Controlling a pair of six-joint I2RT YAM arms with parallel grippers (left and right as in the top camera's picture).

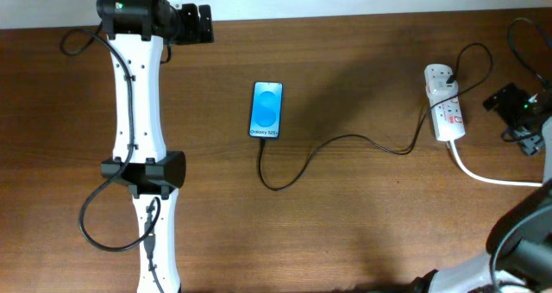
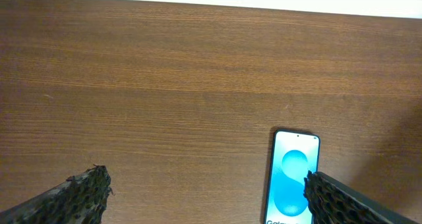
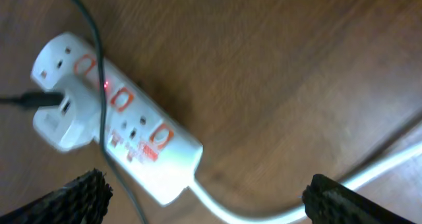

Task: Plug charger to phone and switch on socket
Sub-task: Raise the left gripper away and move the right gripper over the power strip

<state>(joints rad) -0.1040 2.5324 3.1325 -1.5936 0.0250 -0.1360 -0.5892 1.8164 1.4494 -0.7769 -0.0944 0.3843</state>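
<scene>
The phone (image 1: 266,109) lies face up mid-table with its blue screen lit; it also shows in the left wrist view (image 2: 293,178). The thin black charger cable (image 1: 345,140) runs from the phone's lower edge, loops, and reaches the white power strip socket (image 1: 444,103) at the right. In the right wrist view the socket (image 3: 132,128) holds a white adapter (image 3: 62,115), and a small red light glows beside it. My left gripper (image 1: 200,23) (image 2: 204,184) is open and empty, far-left of the phone. My right gripper (image 1: 509,99) (image 3: 204,184) is open and empty, just right of the socket.
The socket's thick white cord (image 1: 492,177) (image 3: 264,214) trails off to the right edge. The left arm (image 1: 142,155) stretches along the table's left side. The robots' own black cables hang at the far right (image 1: 530,43). The table's far edge runs along the top.
</scene>
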